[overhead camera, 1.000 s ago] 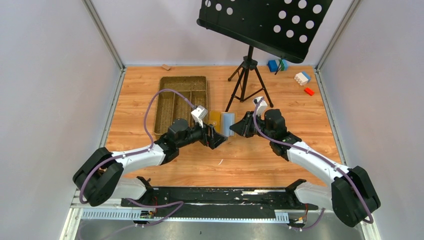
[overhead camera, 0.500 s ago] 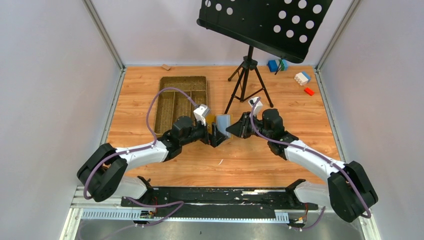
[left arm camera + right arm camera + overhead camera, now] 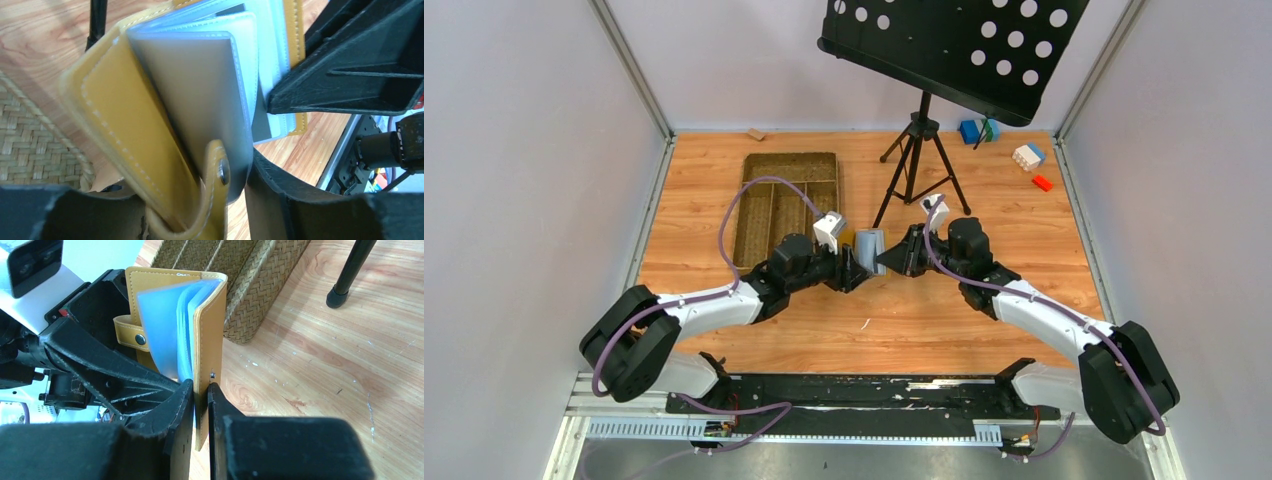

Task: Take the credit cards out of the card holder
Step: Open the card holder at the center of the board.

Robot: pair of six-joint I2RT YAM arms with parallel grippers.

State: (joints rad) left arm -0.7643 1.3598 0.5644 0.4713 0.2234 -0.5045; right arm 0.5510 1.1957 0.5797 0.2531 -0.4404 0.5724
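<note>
While it hangs upright between the two arms, the card holder sits near the middle of the table, just to the right of the brown woven tray and lifted off the wood. It is a mustard-yellow folding wallet with pale stitching along its edges, fanned open like a small book, with several pale grey-blue see-through sleeves spilling from the spine. A short yellow strap with a metal snap curls off one cover. The right gripper has its jaws nearly together, pinching the edge of one yellow cover, which stands vertical between the two black fingers. The left gripper has its fingers either side of the other cover and the strap, about half spread; from its wrist camera the leather and the sleeves look to be against both fingers, but I cannot tell whether it truly grips or only brackets them. The sleeves are smeared and out of focus in the right wrist view, and from above the wallet is only a small grey sliver between black fingers. I cannot make out any credit cards inside the sleeves. A black tripod leg stands to the right of the tray.
</note>
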